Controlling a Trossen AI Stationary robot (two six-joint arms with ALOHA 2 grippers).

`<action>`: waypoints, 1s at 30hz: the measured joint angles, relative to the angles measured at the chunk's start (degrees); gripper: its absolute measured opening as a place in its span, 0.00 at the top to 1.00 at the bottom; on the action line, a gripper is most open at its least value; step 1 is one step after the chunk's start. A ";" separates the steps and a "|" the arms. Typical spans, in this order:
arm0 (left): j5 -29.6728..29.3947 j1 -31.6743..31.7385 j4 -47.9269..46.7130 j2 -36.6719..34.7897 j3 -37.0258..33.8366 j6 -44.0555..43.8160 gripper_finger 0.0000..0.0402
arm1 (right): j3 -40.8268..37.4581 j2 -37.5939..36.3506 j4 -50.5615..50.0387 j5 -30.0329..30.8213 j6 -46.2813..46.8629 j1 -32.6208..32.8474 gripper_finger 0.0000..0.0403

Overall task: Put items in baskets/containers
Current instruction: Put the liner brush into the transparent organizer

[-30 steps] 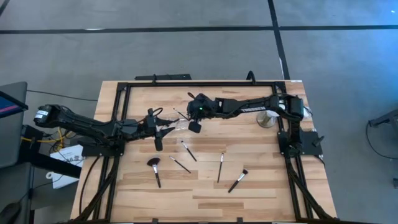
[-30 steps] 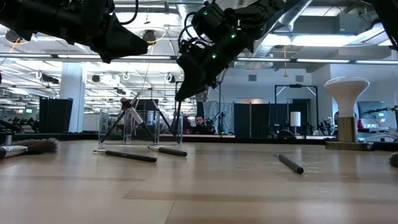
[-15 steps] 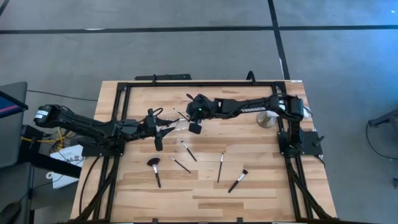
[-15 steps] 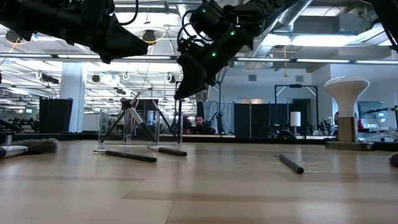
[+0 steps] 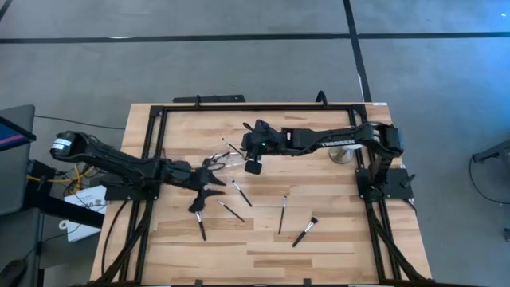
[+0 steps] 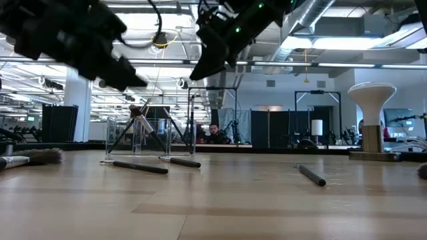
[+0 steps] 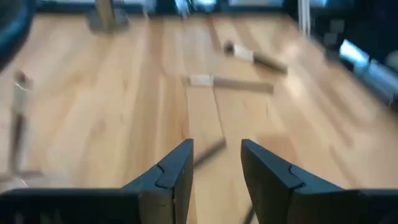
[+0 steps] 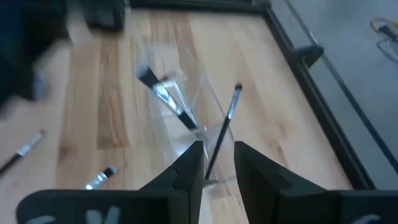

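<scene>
The clear container [image 5: 229, 155] stands mid-table and shows faintly in the low view [image 6: 140, 137]. Brushes lean inside it, among them one with dark bristles [image 8: 165, 96] and a slim one [image 8: 227, 121]. My right gripper [image 5: 253, 167] hovers just above and to the right of the container, its fingers a little open [image 8: 219, 158] and holding nothing. My left gripper [image 5: 209, 185] is open [image 7: 216, 155] over the table near the fluffy-headed brush [image 5: 199, 219]. Several more brushes lie flat: [image 5: 231, 210], [image 5: 241, 194], [image 5: 283, 213], [image 5: 304, 231].
A white ball on a stand [image 5: 344, 153] sits near the right arm's base, also visible in the low view [image 6: 372, 120]. A black frame [image 5: 239, 105] borders the table's far and side edges. Bare wood lies along the near edge [image 5: 263, 259].
My left gripper has swung away from the container toward the table's near edge and come down, ending over the loose brushes. My right gripper has lifted from the container. The brushes on the table have stayed put.
</scene>
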 joint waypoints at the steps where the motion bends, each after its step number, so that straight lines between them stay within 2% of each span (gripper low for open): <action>1: 0.03 -0.13 0.66 2.15 -0.11 0.21 0.67 | 0.00 -0.50 -0.26 0.00 0.00 0.36 0.80; 4: 0.81 -0.10 4.88 9.00 -0.11 0.21 0.67 | 0.02 -1.50 -0.07 0.00 0.00 1.37 0.80; 9: 8.24 -0.15 14.40 19.16 -0.11 -0.94 0.67 | 0.00 -1.62 0.04 -0.02 -0.02 2.42 0.80; 12: 9.28 -0.65 16.41 23.28 -0.13 -3.24 0.67 | 0.00 -1.62 0.04 -0.03 0.02 2.40 0.80; 22: 8.40 -2.64 17.58 31.40 -0.13 -3.83 0.67 | 0.00 -1.62 0.04 -0.13 0.04 2.61 0.80; 28: 7.11 -2.44 18.66 33.49 0.00 -2.46 0.68 | 0.00 -1.62 -0.02 -0.14 0.07 2.61 0.80; 30: 6.84 -2.44 18.59 33.78 0.01 -1.64 0.71 | 0.00 -1.62 -0.57 -0.16 0.07 2.61 0.80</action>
